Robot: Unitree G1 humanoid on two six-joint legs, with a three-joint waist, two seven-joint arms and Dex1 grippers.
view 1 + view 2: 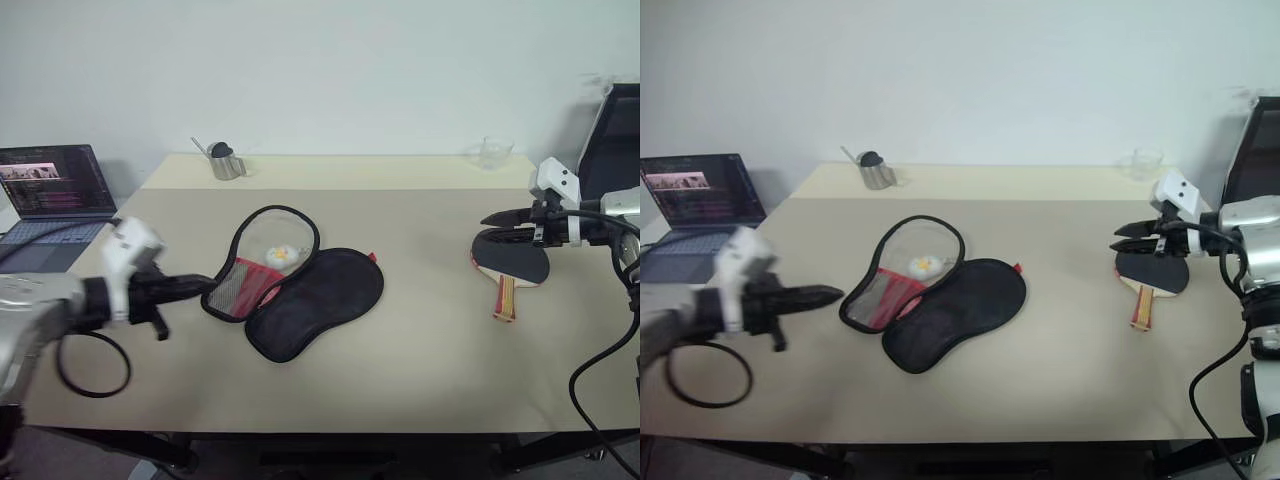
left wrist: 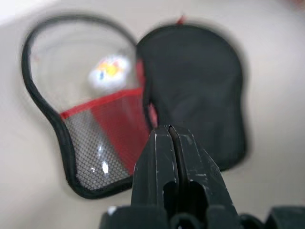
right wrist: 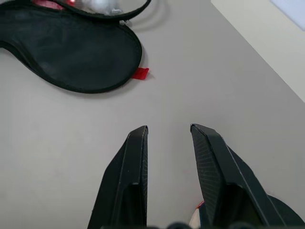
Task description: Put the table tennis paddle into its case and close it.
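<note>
The case (image 1: pixel 315 300) lies unzipped and spread flat mid-table, its black half (image 3: pixel 71 52) beside a half with a clear window and red mesh pocket (image 2: pixel 102 138). A small white-yellow ball (image 1: pixel 282 256) rests in the window half. The table tennis paddle (image 1: pixel 512 262) lies flat at the table's right side, its striped handle (image 1: pixel 505 298) toward the front edge. My right gripper (image 1: pixel 486 225) hovers part open well above the paddle's black face, nothing between its fingers (image 3: pixel 136 157). My left gripper (image 1: pixel 205 285) is shut and empty, its tip by the case's left edge.
An open laptop (image 1: pixel 55 190) stands at the far left. A metal cup (image 1: pixel 225 163) and a clear glass (image 1: pixel 495 152) stand along the back edge. A black cable loop (image 1: pixel 92 365) hangs at the front left. A dark chair (image 1: pixel 615 140) is at the right.
</note>
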